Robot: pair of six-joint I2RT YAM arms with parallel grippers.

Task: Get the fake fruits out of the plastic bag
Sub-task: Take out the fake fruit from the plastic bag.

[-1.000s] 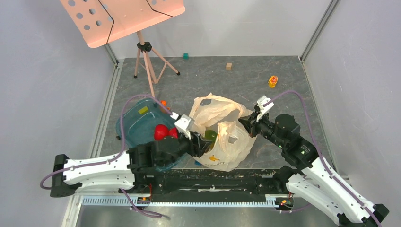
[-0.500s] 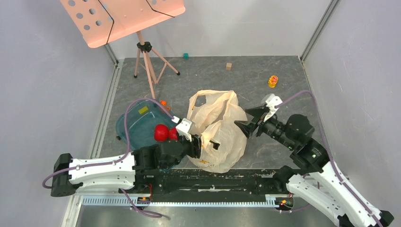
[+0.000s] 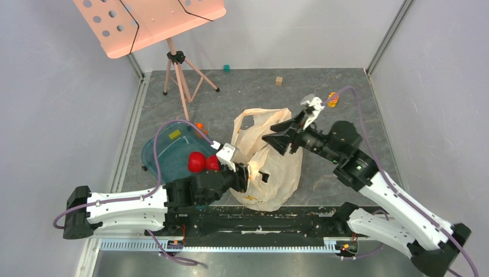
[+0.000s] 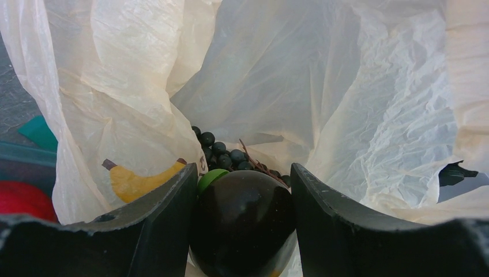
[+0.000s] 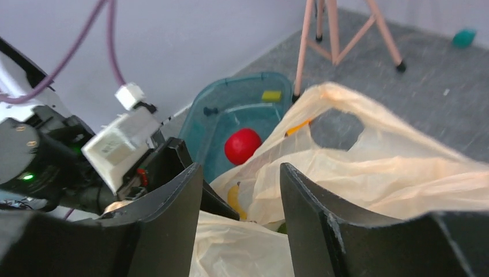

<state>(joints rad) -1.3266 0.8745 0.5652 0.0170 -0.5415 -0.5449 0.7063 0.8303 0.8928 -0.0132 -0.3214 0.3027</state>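
Observation:
The peach plastic bag point(image 3: 271, 167) lies crumpled between the arms. My left gripper point(image 3: 249, 175) reaches into its mouth. In the left wrist view this gripper point(image 4: 243, 173) is shut on a glossy dark round fruit with a green tip point(image 4: 242, 219). A bunch of dark grapes point(image 4: 222, 156) lies just beyond it inside the bag point(image 4: 357, 104). Two red fruits point(image 3: 200, 163) rest in the teal tray point(image 3: 164, 151). My right gripper point(image 3: 278, 138) hovers open over the bag's upper part, nothing between its fingers point(image 5: 173, 219). One red fruit point(image 5: 242, 145) shows beyond it.
A yellow banana shape point(image 4: 141, 180) shows through the bag wall. A pink music stand on a tripod point(image 3: 179, 75) stands at the back left. A teal block point(image 3: 226, 68), a wooden block point(image 3: 279, 81) and a yellow-orange toy point(image 3: 333, 98) lie at the back.
My right gripper has let go of the bag, opened, and swung up and left over it. The bag has slumped. The left gripper stays in the bag mouth on the dark fruit.

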